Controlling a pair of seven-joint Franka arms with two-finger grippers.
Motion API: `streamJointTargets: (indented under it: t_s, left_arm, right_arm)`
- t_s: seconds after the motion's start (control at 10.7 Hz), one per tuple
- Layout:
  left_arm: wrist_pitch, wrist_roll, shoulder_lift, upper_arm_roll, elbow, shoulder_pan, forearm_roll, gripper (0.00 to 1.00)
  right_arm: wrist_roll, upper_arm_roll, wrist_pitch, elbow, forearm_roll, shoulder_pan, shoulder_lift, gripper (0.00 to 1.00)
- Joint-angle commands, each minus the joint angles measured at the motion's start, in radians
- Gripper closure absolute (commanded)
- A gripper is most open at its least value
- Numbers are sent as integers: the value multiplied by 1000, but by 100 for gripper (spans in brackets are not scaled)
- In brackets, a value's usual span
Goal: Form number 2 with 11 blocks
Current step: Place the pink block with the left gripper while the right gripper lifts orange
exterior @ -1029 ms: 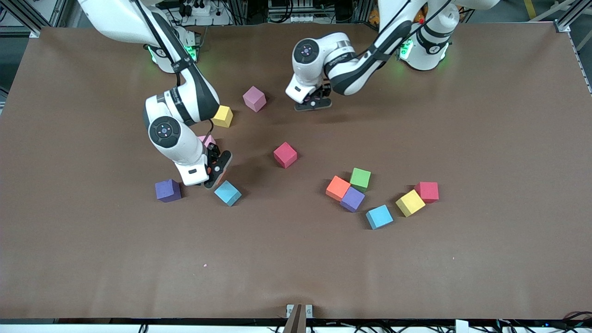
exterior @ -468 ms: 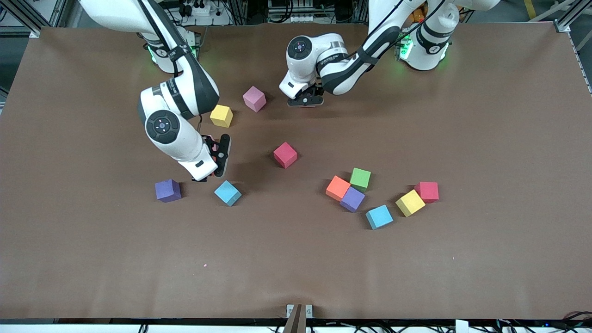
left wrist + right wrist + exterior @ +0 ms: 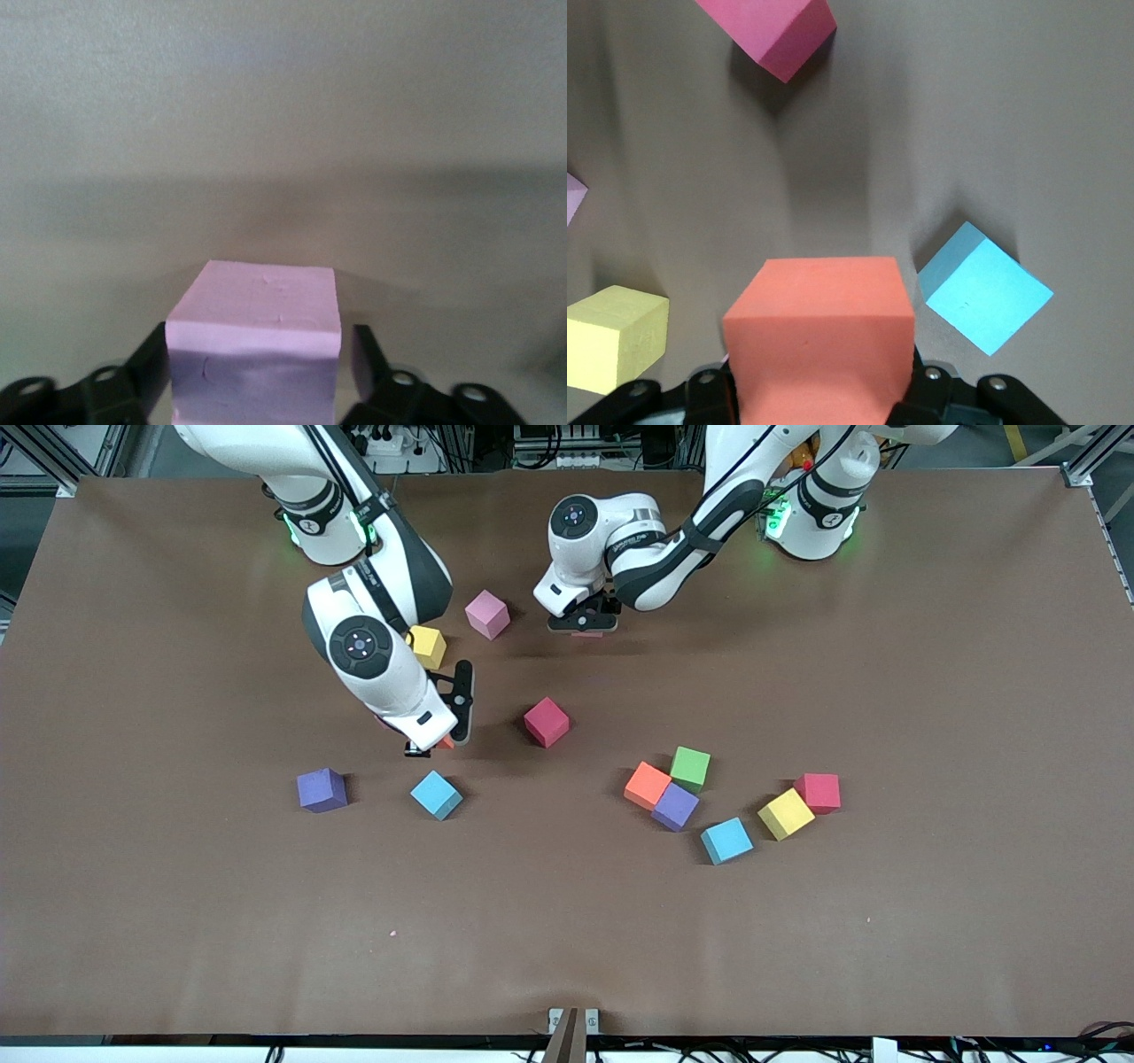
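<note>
Blocks lie scattered over the brown table, none near an edge. A loose cluster sits toward the left arm's end: orange cube, green cube and purple cube touching, with a light blue cube, a yellow cube and a red cube beside them.

The right gripper is clenched on an orange block, held over bare table above a light blue block. A purple block, a yellow block and a red block lie around it, each apart.

The left gripper is low toward the base-side edge, jaws released, standing just off the sides of a pink block. A second pink block lies beside it.

A wide strip along the camera-side edge and both end edges is bare.
</note>
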Motion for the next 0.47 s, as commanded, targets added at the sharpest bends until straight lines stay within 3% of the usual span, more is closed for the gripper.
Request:
streamJointTargets:
  t_s: [0.0, 0.37]
  left_arm:
    - [-30, -10, -56, -4, 3, 45, 27, 0]
    - [-121, -11, -143, -32, 24, 216, 8, 0]
  right_arm:
    - [1, -2, 3, -26, -9, -1, -17, 60]
    - [69, -2, 14, -95, -9, 77, -69, 60]
